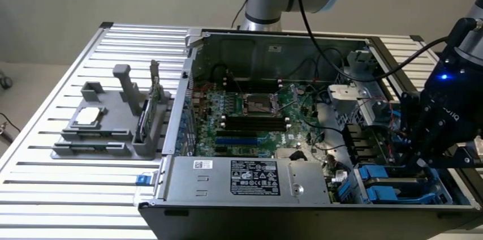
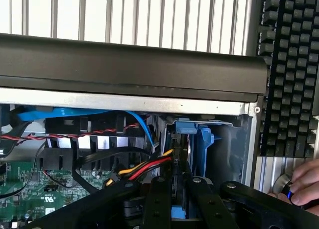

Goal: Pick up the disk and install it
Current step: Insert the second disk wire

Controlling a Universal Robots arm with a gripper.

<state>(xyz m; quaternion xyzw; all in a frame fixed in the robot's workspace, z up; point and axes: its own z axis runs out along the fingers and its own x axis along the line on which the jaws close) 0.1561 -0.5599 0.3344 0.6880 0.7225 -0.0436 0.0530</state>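
**Hand lowers the disk into the drive bay**

Hand (image 2: 174, 189) sits low in the computer case (image 1: 302, 200), at the corner on the exterior view's right, its fingers (image 2: 158, 199) pinched on the disk (image 2: 180, 154). The disk stands on edge in its blue carrier, partly down inside the blue bay (image 1: 392, 186), just beside the red and yellow cable (image 2: 144, 168). Pickup looks finished; seating appears under way, not visibly complete. Further out lie the motherboard (image 1: 249, 110), the power supply (image 1: 249, 178) and a grey parts stand (image 1: 106, 121) on the slatted tabletop (image 1: 68, 195). A person's fingers (image 2: 304, 181) rest near a keyboard (image 2: 289, 64).
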